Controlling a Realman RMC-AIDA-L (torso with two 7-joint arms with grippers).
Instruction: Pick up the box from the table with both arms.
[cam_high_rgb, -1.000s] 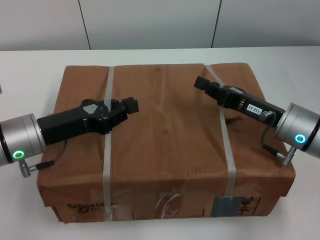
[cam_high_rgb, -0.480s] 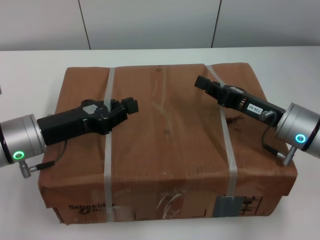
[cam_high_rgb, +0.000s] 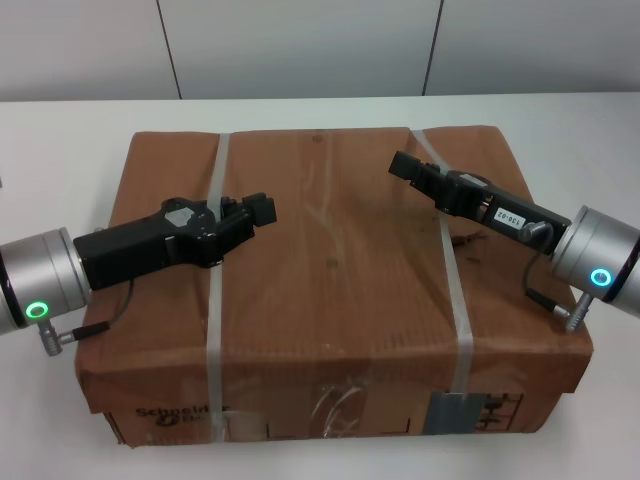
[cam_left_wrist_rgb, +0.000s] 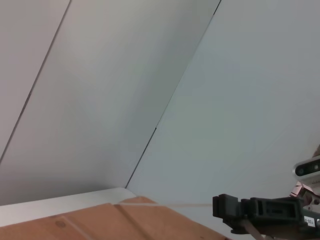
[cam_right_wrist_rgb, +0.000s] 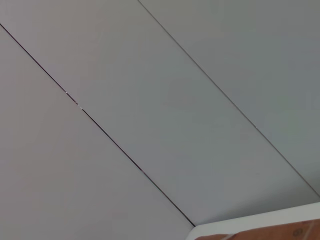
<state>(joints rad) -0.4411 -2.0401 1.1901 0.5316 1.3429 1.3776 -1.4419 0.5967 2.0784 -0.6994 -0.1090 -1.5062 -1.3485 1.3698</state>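
A: From the head camera, where is the box (cam_high_rgb: 335, 290)?
B: You see it hanging by its straps just over the white tabletop (cam_high_rgb: 60, 140), filling most of the middle, its printed side facing the robot. Two white straps (cam_high_rgb: 215, 300) cross its top from the far edge to the near edge.

A: And the hands?
B: Your left hand (cam_high_rgb: 255, 212) is above the box top, holding the left-side strap, reaching in from the box's left edge. Your right hand (cam_high_rgb: 408, 167) is above the box top, holding the right-side strap, reaching in from the box's right edge. Whether either one touches the cardboard, you cannot tell. Their fingers are closed on the straps.

A: Left wrist camera?
B: You get mostly the grey wall panels (cam_left_wrist_rgb: 125, 90). The box's brown top (cam_left_wrist_rgb: 100, 222) shows along one edge, with the tabletop (cam_left_wrist_rgb: 60, 202) beyond it. The right hand (cam_left_wrist_rgb: 225, 210) appears farther off, above the box.

A: Right wrist camera?
B: Wall panels again, and only a sliver of the box (cam_right_wrist_rgb: 260, 233) with a strip of tabletop (cam_right_wrist_rgb: 250, 222) behind it.
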